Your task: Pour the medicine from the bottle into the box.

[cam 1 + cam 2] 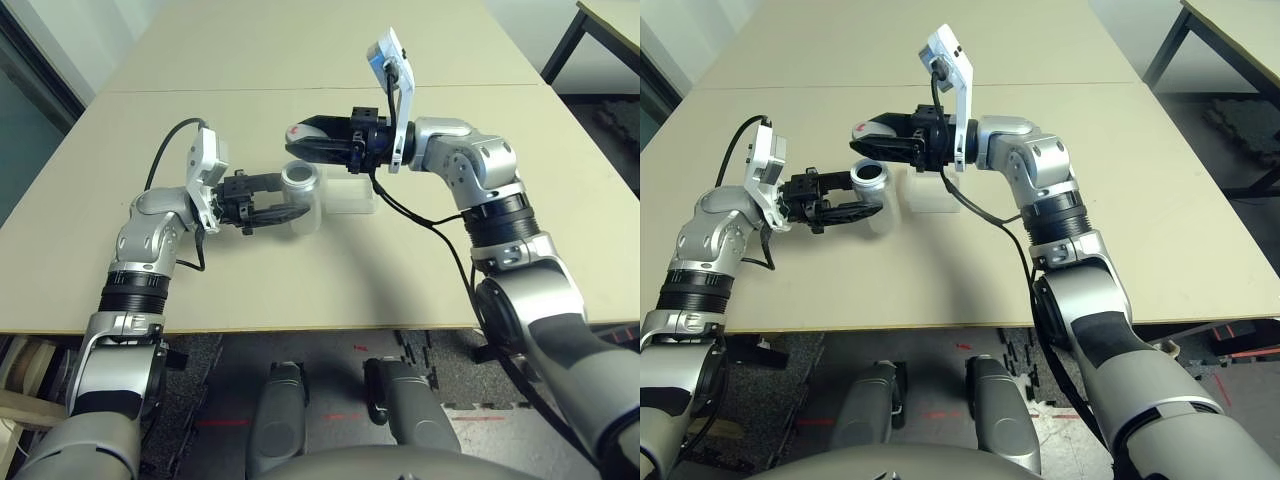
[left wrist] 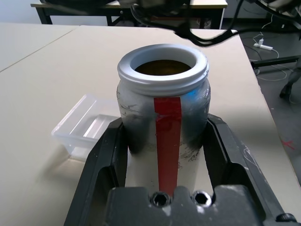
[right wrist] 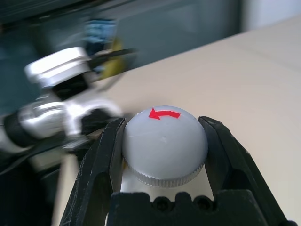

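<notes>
I see the bottle [image 2: 162, 122] is silver-grey on the upper part and white on the lower part, with one red stripe going down its side, and inside its open mouth the colour is dark brownish. The cap [image 3: 164, 143] is plain grey with a small red curved arrow on top, and the fingers [image 3: 101, 174] on both sides of it are black. The box [image 2: 87, 125] is clear, colourless plastic, and the table [image 1: 300, 60] under it is pale beige.

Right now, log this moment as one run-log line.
left gripper: shut on open silver-grey bottle | right gripper: shut on round grey cap, lifted | clear plastic box: right of bottle
</notes>
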### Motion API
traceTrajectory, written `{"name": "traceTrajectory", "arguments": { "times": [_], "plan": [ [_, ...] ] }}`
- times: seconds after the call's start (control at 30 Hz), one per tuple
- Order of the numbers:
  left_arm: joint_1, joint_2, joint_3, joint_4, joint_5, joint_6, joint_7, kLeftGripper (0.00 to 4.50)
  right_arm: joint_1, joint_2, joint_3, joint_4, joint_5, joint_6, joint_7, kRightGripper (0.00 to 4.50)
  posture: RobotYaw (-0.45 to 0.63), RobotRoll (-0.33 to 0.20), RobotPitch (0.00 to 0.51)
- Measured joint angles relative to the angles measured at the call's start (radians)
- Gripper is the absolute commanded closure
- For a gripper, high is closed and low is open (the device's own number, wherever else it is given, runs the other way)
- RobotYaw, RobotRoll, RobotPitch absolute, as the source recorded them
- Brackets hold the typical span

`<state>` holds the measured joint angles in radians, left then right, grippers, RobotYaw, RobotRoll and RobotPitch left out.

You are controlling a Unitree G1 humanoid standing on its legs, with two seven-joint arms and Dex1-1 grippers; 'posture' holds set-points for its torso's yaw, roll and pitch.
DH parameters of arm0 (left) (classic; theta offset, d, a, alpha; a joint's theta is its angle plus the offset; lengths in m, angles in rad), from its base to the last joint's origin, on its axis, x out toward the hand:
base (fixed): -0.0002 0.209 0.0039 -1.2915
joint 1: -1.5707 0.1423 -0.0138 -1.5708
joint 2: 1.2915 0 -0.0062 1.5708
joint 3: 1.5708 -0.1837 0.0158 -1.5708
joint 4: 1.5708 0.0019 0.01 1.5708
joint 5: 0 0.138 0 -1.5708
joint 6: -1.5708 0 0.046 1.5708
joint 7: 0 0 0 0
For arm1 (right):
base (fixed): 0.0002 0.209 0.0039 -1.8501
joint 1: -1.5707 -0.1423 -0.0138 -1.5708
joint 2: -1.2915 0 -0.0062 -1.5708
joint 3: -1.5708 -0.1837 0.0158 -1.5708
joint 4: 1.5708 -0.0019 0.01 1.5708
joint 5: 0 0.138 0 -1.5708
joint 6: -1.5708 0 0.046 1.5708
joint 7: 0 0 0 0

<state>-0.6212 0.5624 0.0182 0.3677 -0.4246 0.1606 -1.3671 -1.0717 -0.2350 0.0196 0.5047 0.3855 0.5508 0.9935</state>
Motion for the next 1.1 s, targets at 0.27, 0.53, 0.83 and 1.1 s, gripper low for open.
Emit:
{"name": "traceTrajectory", "arguments": {
  "times": [0.27,0.53,0.83,1.1],
  "plan": [
    [-0.002,0.012,0.001,0.009,0.008,-0.030,0.000,2.01,0.058,-0.213,-0.037,0.289,-0.151,-0.298,-0.127,1.91,0.06,0.000,0.134],
    [-0.028,0.004,0.009,0.064,0.033,-0.100,0.052,2.01,0.166,-0.267,-0.078,0.468,-0.225,-0.479,-0.281,1.91,0.07,0.000,0.147],
    [-0.073,0.004,0.020,0.092,0.035,-0.129,0.078,2.01,0.237,-0.240,-0.118,0.602,-0.234,-0.535,-0.441,1.91,0.07,0.000,0.153],
    [-0.133,0.008,0.017,0.180,0.104,-0.188,0.129,2.01,0.237,-0.248,-0.117,0.596,-0.248,-0.510,-0.366,0.31,0.06,0.000,0.146]
  ]
}}
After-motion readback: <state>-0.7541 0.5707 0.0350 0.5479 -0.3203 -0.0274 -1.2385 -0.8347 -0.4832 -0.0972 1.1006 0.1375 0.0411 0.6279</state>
